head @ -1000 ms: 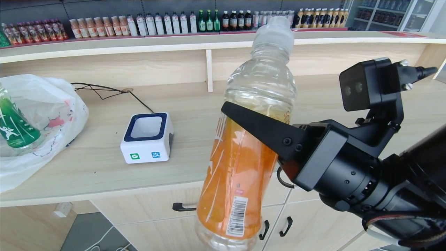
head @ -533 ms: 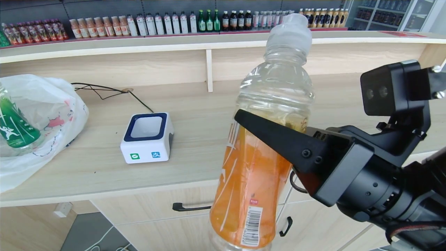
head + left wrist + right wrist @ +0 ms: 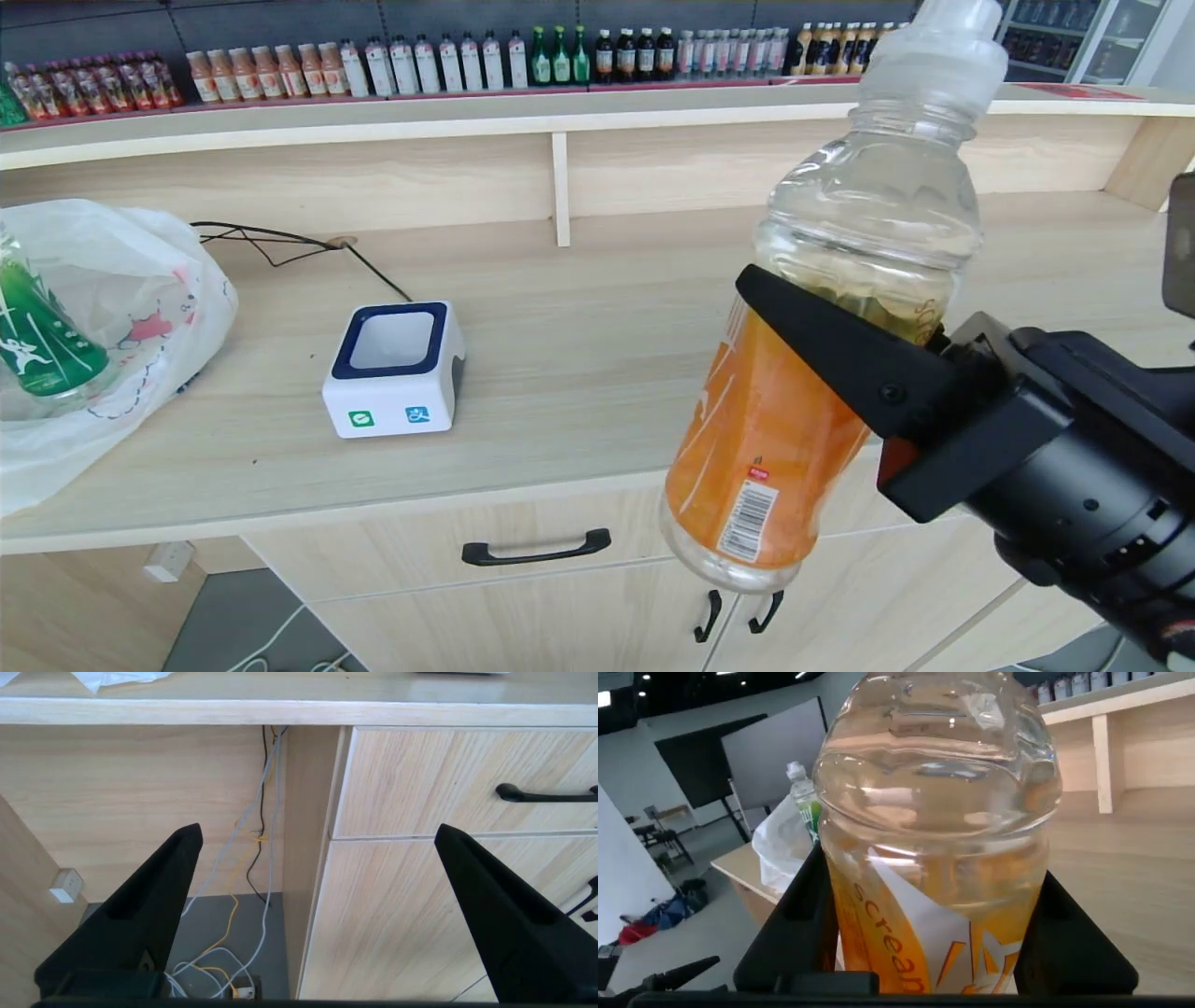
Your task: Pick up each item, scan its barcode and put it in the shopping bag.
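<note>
My right gripper (image 3: 840, 350) is shut on an orange drink bottle (image 3: 822, 308), held in the air at the right, in front of the counter edge. The bottle tilts with its white cap up and to the right, and its barcode (image 3: 745, 520) faces me near the base. In the right wrist view the bottle (image 3: 943, 849) sits between the fingers. The white scanner (image 3: 396, 369) with a dark blue rim stands on the wooden counter (image 3: 579, 355), left of the bottle. The white shopping bag (image 3: 103, 327) lies at the counter's left end with a green bottle (image 3: 37, 336) in it. My left gripper (image 3: 318, 905) is open below the counter, facing the cabinet fronts.
A black cable (image 3: 280, 245) runs from the scanner to a hole at the counter's back. A raised shelf (image 3: 560, 117) with rows of bottles lines the back. Drawers with black handles (image 3: 535, 551) are under the counter. Loose cables (image 3: 257, 859) hang below.
My right gripper has carried the orange bottle to the right, away from the scanner. The bottle leans further to the right.
</note>
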Controlling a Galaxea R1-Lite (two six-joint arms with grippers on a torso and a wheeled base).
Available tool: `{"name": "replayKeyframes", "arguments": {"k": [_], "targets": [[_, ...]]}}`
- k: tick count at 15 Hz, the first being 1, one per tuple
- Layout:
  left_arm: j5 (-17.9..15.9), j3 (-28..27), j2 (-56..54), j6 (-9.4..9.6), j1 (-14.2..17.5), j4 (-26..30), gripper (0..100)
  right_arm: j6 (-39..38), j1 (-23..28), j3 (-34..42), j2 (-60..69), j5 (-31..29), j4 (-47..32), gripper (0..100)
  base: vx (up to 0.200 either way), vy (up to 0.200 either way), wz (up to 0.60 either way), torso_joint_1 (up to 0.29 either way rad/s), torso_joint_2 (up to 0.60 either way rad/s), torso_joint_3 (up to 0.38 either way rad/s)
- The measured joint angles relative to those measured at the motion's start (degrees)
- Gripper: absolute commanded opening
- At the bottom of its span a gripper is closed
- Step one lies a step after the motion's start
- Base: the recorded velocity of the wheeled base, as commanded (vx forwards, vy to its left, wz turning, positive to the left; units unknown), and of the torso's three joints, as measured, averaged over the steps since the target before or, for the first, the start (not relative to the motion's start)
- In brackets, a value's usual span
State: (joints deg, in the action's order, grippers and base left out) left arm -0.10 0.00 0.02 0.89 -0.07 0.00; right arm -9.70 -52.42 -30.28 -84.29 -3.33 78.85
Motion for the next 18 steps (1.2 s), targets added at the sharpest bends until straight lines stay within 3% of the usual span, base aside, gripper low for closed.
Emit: {"name": "replayKeyframes", "arguments": {"k": [7,13,18], "targets": [[0.0,0.0,0.0,0.17,0.0,0.0,100,21.4,5.4,-1.5,1.7,-1.6,0.3,0,0.0,0.0,0.0,0.0,0.0,0.0],[0.0,0.0,0.0,-0.32,0.0,0.0,100,22.0,11.3,-2.6,1.2,-7.7,0.3,0,0.0,0.0,0.0,0.0,0.0,0.0],[0.0,0.0,0.0,-1.16,0.0,0.0,100,22.0,12.1,-2.4,0.7,-9.5,0.3,0,0.0,0.2,0.0,0.002,0.0,0.002]]}}
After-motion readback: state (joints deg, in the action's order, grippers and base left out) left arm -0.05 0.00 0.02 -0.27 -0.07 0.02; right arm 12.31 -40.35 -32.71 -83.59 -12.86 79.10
